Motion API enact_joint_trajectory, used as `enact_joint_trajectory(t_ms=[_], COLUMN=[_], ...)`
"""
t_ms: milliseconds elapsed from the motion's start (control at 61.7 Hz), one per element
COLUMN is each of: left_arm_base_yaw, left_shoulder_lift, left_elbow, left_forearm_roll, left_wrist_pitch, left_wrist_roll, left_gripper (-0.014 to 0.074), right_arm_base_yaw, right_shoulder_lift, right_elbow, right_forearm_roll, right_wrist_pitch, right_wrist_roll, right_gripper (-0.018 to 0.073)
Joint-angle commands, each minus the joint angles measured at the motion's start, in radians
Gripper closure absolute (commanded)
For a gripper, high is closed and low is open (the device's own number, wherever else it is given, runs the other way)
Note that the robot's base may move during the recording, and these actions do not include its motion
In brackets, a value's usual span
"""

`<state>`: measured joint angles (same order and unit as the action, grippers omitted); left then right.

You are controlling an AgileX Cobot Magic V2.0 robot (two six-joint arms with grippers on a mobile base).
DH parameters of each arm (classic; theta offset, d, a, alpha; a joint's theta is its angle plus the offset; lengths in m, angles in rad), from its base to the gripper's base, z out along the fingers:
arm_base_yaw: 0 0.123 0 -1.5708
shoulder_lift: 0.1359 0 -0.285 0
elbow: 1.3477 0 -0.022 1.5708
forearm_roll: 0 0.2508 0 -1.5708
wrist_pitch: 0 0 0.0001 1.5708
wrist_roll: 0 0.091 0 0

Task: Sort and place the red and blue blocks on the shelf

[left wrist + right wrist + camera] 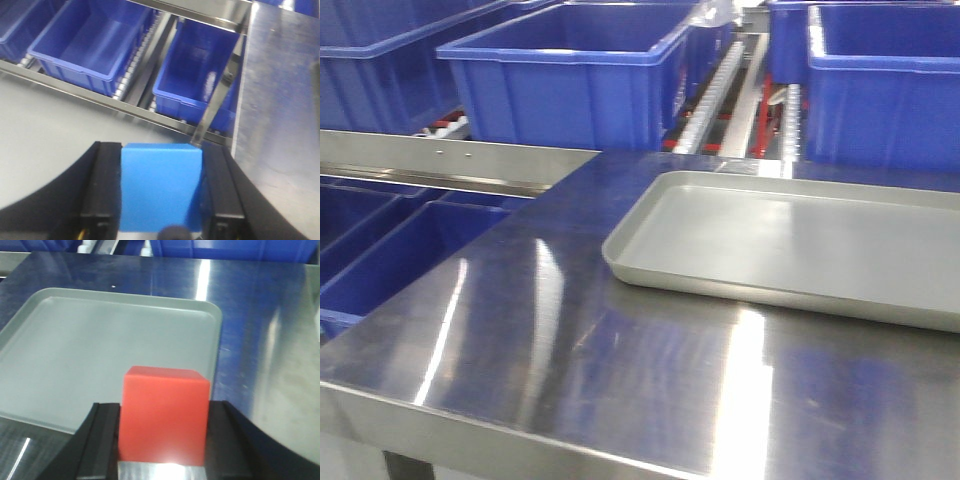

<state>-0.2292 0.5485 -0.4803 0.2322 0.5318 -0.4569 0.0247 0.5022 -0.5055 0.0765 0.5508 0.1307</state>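
In the left wrist view a light blue block point(161, 187) fills the gap between the black fingers of my left gripper point(161, 192), which is shut on it, held above the grey floor beside the shelf. The right wrist view shows a red block point(165, 415) clamped between the black fingers of my right gripper point(164, 435), which hangs over the near right corner of the empty metal tray point(75, 340). In the front view the tray point(800, 240) lies bare on the steel table point(550, 340); neither block nor gripper appears there.
Large dark-blue bins point(570, 70) stand on roller racks behind the table. More bins point(90, 42) sit on the low shelf left of the table, one narrow bin point(200, 70) beside the table edge point(245, 115). A metal rail point(440, 160) runs at the left.
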Motion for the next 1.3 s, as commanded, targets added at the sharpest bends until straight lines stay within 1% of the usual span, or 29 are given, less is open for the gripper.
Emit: enact_joint_trajectory(t_ms=[0,1281], left_arm_base_yaw=[0.001,0.001], left_shoulder_lift=[-0.001,-0.001], left_elbow=[-0.030,-0.030], left_forearm_roll=[0.011,0.011], left_wrist_pitch=[-0.079,-0.082], left_wrist_roll=[-0.005,-0.005], left_gripper=[0.0473,0.0473], right_arm_base_yaw=[-0.007,0.000], right_shoulder_lift=[0.001,0.008], right_elbow=[-0.029,-0.029], right_forearm_roll=[-0.007,-0.007], right_wrist_pitch=[-0.076,-0.076], right_wrist_roll=[-0.002,-0.002], right_gripper=[0.0510,0.0510])
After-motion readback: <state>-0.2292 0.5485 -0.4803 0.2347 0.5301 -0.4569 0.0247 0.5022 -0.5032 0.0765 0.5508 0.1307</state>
